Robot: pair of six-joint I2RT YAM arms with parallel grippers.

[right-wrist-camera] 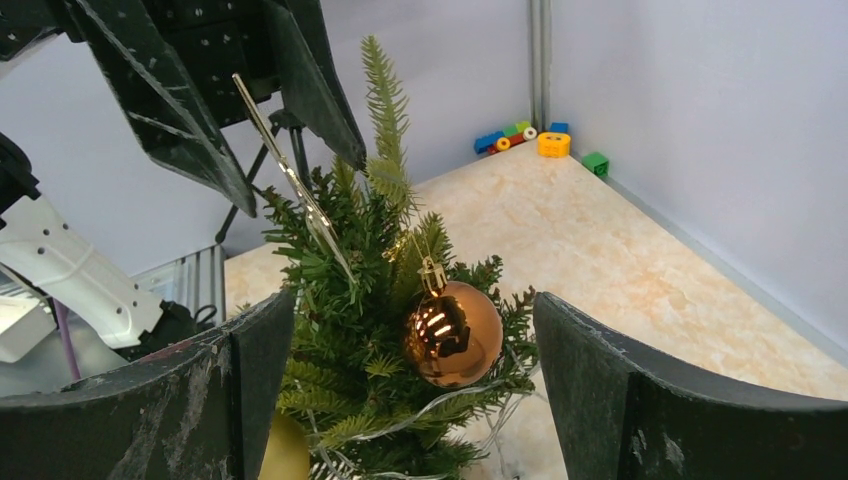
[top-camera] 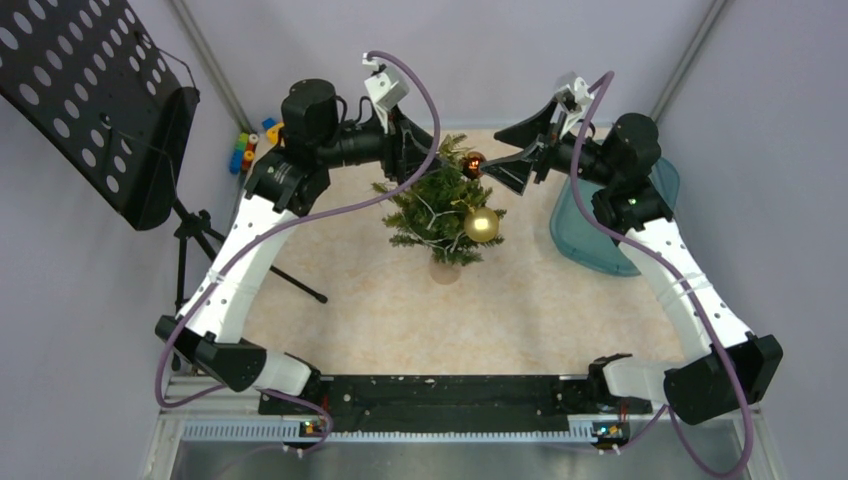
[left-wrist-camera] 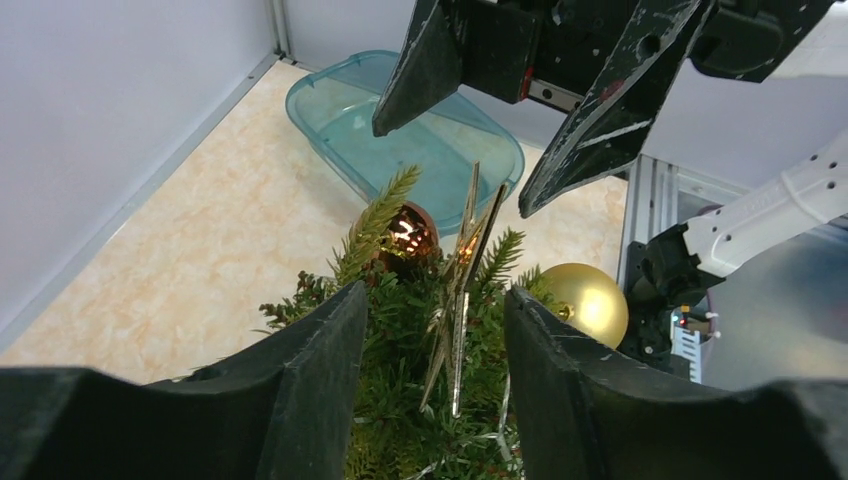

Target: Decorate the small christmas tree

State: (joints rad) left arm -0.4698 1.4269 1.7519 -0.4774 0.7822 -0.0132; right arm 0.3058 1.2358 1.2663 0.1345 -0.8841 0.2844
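Observation:
The small christmas tree point(top-camera: 437, 205) stands mid-table on its pale round base point(top-camera: 445, 270), wound with a thin silver string. A gold ball point(top-camera: 481, 225) hangs on its right side, a copper ball point(top-camera: 473, 160) near the top. A thin gold star point(left-wrist-camera: 462, 270) stands edge-on in the top branches, also in the right wrist view point(right-wrist-camera: 290, 170). My left gripper point(top-camera: 425, 150) is open, jaws either side of the star point(left-wrist-camera: 432, 310). My right gripper point(top-camera: 500, 165) is open, facing the copper ball point(right-wrist-camera: 453, 335), not touching it.
A teal plastic tub point(top-camera: 610, 225) lies at the right of the table, also in the left wrist view point(left-wrist-camera: 400, 130). Coloured toy blocks point(top-camera: 250, 145) sit in the far left corner. A black music stand point(top-camera: 100, 100) on a tripod stands left of the table.

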